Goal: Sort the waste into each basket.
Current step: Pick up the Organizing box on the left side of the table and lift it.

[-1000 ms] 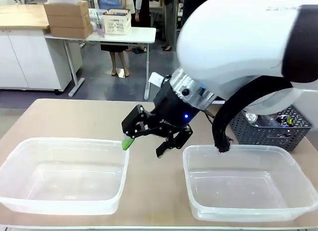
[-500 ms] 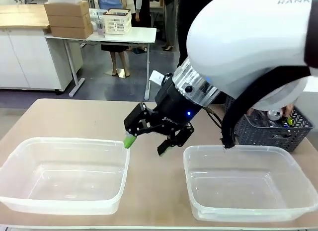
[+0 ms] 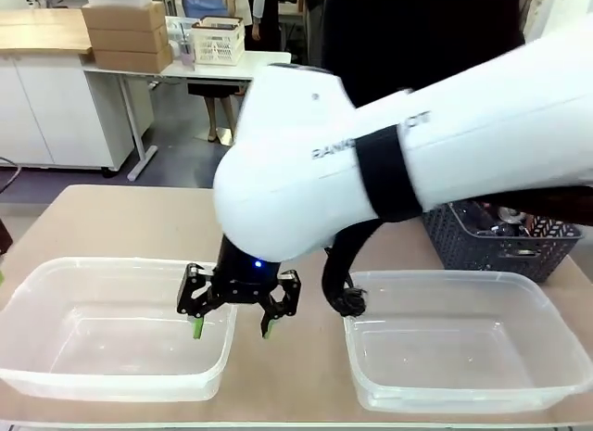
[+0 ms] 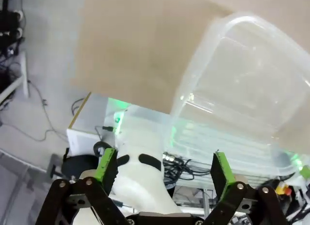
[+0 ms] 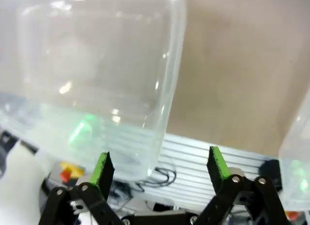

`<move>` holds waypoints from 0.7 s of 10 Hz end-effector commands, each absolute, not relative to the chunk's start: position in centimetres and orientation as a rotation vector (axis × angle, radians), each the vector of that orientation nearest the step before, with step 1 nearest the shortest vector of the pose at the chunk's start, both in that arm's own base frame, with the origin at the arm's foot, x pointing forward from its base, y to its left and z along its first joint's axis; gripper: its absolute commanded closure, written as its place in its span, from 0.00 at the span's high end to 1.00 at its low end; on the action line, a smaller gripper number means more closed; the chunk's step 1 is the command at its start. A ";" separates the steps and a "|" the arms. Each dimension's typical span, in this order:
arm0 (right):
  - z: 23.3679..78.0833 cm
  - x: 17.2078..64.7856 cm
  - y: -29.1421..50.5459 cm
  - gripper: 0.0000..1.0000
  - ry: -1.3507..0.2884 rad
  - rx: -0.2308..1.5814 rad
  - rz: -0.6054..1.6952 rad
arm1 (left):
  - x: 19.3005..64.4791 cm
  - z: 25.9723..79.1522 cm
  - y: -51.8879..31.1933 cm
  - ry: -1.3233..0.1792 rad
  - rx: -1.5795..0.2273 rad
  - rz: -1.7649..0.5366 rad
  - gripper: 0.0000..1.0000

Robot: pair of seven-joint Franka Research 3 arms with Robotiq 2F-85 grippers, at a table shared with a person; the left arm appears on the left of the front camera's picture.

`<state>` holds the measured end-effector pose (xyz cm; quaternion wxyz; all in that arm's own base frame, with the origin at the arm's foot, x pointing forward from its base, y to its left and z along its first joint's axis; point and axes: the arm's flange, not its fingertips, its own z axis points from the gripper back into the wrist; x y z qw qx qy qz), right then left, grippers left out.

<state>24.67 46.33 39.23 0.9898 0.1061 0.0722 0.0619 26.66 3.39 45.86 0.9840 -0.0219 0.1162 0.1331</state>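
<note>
Right gripper (image 3: 232, 327): dropped from mid-air a second ago; jaws apart, empty, straddling the right wall of the left tub (image 3: 93, 262).
Left gripper (image 4: 163, 166): jaws apart, empty.
Waste (image 3: 508, 214): in the lattice basket (image 3: 482, 250) at the desk's far right edge.
Right tub (image 3: 445, 275): empty like the left one, so sorting has probably not begun.

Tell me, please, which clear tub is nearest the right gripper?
The left tub: the right gripper straddles its right wall, while the right tub stands apart.
</note>
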 end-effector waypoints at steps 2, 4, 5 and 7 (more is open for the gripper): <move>37.7 27.2 51.4 1.00 0.114 0.115 -0.015 | 21.1 33.5 2.4 0.345 -0.069 -0.071 1.00; 37.0 27.7 52.3 1.00 0.126 0.101 -0.047 | 21.2 30.6 1.6 0.397 -0.016 -0.146 1.00; 36.8 27.2 49.1 1.00 0.124 0.129 0.005 | 21.9 30.2 1.4 0.420 -0.082 -0.085 1.00; 36.8 27.2 49.1 1.00 0.124 0.129 0.005 | 29.6 39.7 1.8 0.406 -0.048 -0.095 1.00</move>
